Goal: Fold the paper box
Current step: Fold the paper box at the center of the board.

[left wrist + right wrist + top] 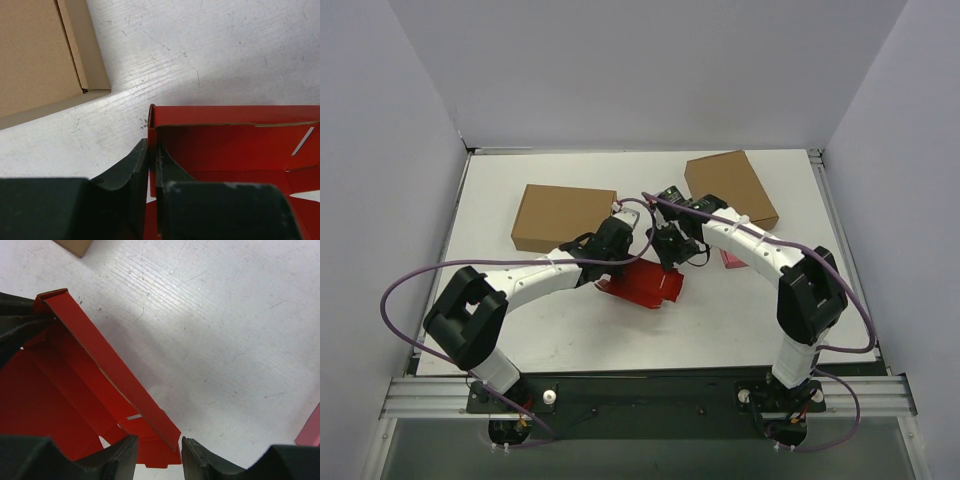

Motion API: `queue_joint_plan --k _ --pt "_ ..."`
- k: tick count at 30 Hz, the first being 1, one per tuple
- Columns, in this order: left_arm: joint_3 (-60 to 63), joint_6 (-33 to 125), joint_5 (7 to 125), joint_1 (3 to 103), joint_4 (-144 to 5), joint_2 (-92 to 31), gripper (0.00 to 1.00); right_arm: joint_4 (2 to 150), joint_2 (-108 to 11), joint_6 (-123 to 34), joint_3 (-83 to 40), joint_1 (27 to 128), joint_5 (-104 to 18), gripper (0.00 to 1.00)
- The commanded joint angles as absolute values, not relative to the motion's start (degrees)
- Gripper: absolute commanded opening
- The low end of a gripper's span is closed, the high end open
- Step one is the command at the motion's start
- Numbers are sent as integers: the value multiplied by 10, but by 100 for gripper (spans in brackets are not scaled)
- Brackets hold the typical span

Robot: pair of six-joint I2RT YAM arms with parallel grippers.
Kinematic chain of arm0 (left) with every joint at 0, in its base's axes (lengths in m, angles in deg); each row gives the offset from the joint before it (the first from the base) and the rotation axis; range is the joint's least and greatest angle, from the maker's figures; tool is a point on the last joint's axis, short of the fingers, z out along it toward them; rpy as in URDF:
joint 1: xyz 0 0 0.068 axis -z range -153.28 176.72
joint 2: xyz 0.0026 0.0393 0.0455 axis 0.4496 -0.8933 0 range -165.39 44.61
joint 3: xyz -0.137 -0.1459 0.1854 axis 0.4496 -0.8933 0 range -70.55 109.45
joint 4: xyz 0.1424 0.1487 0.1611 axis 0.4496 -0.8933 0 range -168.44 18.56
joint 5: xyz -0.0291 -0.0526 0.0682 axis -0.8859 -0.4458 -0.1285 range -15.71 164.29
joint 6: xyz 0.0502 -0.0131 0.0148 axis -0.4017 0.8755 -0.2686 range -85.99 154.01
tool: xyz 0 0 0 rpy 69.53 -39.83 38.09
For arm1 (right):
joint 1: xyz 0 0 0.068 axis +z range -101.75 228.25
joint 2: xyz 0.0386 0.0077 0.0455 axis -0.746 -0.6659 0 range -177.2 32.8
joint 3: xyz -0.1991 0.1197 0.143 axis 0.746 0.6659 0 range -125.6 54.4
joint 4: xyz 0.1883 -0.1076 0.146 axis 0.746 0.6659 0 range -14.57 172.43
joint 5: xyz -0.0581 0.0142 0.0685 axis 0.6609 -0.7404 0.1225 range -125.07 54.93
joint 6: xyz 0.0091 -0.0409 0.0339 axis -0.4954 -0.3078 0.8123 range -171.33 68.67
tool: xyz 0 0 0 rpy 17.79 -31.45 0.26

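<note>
1. Top external view: the paper box (645,285) lies on the white table (520,330) near its centre, between the two wrists. The left brown box (563,217) and the right brown box (730,187) lie behind it. The pink box (732,258) sits partly under the right arm. From here, how the fingers of either arm stand cannot be read.
2. Left wrist view: the left gripper (152,150) is pressed together on the end of an upright red wall, one finger on each face, at the box's corner. A corner of a brown box shows at the upper left.
3. Right wrist view: the right gripper (159,445) stands spread, with the lower corner of a raised red flap between its fingers. Whether the pads touch the flap cannot be told. The dark fingers of the other arm show at the upper left, clamped on the far end of the same flap.
4. Orientation: in the top external view the box's long axis runs roughly left to right, with its open side up. The wall held at its left end runs along that axis.
5. Markings: a narrow pale slit (302,141) is cut in the red wall. Both wrist views show it.
</note>
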State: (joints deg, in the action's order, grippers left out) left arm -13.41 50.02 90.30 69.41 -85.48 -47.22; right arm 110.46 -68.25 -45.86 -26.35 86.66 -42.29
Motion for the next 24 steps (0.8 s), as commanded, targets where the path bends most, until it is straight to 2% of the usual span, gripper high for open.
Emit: queue_joint_plan --k 1,24 --pt "-110 499 897 694 -848 -455 4 1128 -697 -468 -287 877 -403 40" --pt "-112 505 877 688 -843 -460 4 1089 -700 -463 -231 884 -382 33"
